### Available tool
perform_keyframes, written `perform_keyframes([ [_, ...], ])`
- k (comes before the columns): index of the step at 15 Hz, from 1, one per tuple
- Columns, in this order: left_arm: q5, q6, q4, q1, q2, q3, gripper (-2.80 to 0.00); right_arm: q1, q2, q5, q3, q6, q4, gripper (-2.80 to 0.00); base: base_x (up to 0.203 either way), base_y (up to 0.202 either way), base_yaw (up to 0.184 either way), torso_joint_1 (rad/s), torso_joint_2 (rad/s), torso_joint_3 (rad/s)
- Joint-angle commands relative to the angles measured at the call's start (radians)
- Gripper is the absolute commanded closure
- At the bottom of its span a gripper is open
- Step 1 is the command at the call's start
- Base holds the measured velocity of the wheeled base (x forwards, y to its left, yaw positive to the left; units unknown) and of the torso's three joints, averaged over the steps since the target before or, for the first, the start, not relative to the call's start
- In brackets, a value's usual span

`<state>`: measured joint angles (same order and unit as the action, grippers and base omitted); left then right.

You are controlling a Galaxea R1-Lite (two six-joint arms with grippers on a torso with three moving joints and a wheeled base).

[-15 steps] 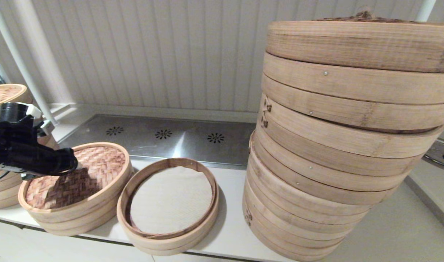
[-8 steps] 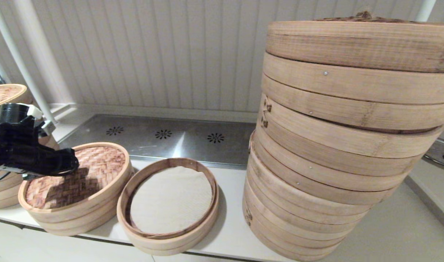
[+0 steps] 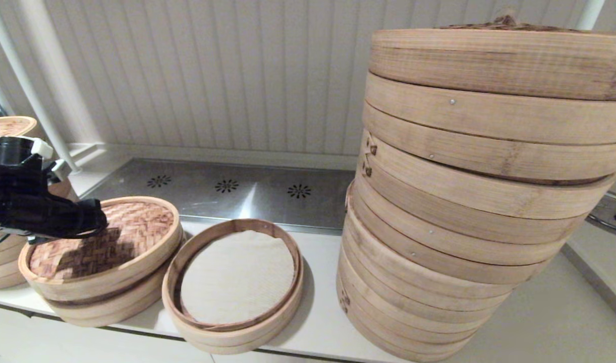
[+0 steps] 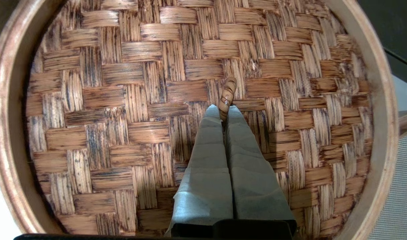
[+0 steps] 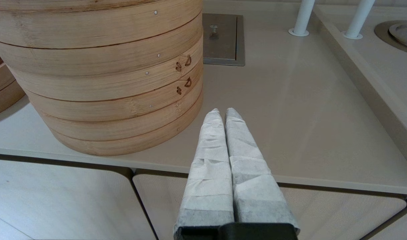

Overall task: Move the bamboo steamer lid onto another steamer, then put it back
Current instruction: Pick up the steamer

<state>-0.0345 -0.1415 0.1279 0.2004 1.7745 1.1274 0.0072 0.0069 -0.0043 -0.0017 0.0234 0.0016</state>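
The bamboo steamer lid, brown herringbone weave in a pale rim, hangs slightly tilted just above the left small basket. A dark gap shows between the two. My left gripper is over the lid's middle. In the left wrist view the left gripper is shut on the lid's small twisted centre loop. Another steamer, uncovered with a white liner, sits just right of the first. My right gripper is shut on nothing, low over the counter's front edge beside the huge stack.
A huge stack of steamers fills the right side, close to the open basket. A medium stack with a woven lid stands at the far left behind my left arm. A metal vent panel lies behind. White poles rise at the back.
The lid has come up off the left basket with my left gripper, rising and shifting a little left; a gap now shows beneath it. The right arm has not moved.
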Motion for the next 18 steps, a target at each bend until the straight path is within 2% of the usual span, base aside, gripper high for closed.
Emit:
perform_keyframes([
  [1,-0.001,-0.001,0.001,-0.001,-0.025,-0.002,0.00,0.000,0.001,0.000,0.000,0.000,0.000,0.00,0.000,0.000,0.000,0.000,0.00,0.000],
  [5,-0.033,-0.004,0.001,-0.003,-0.049,-0.003,0.00,0.000,0.001,0.000,0.000,0.001,0.000,0.00,0.000,0.000,0.000,0.000,0.00,0.000],
  [12,-0.043,-0.006,0.001,-0.004,-0.090,-0.037,0.00,0.000,0.001,0.000,0.000,0.000,0.000,0.00,0.000,0.000,0.000,0.000,0.00,0.000],
  [15,-0.103,-0.002,0.001,-0.004,-0.193,-0.078,0.00,0.000,0.001,0.000,0.000,0.000,0.000,0.00,0.000,0.000,0.000,0.000,0.00,0.000],
  [18,-0.117,-0.001,0.003,-0.004,-0.226,-0.088,0.00,0.000,0.001,0.000,0.000,0.000,0.000,0.00,0.000,0.000,0.000,0.000,0.00,0.000],
])
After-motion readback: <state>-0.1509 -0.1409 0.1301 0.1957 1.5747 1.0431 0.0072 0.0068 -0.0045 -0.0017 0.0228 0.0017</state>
